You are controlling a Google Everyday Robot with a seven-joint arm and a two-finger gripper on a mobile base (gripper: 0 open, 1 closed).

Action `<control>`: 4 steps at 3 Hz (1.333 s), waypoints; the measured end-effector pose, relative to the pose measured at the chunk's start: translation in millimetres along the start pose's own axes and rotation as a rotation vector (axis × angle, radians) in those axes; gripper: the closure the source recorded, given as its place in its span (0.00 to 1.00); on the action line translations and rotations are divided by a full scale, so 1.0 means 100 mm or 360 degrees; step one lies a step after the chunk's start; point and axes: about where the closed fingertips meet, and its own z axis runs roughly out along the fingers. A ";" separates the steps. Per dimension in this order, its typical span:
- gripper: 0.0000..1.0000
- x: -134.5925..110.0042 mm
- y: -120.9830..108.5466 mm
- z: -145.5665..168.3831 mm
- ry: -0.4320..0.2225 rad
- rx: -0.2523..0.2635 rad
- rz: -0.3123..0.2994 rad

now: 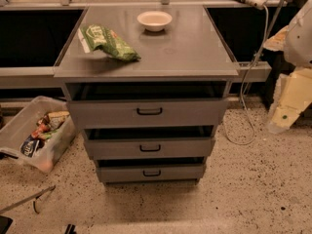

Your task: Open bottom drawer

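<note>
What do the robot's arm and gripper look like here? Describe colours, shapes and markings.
The arm is a smooth, rounded white shell at the right edge. Below it, the gripper, right of the grey metal cabinet, is pale cream-yellow and blocky, with a small green dot near its lower end.

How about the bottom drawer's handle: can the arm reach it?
Probably yes. The handle on the bottom drawer faces bare floor, nothing in front. The arm is at the right edge; its gripper is out of view.
</note>
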 end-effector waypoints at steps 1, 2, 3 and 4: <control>0.00 0.00 0.00 0.00 0.0000 0.0000 0.0000; 0.00 -0.01 0.05 0.18 -0.0047 -0.0013 0.0019; 0.00 -0.05 0.24 0.72 -0.0163 -0.0082 0.0019; 0.00 -0.09 0.53 1.56 -0.0329 -0.0206 0.0022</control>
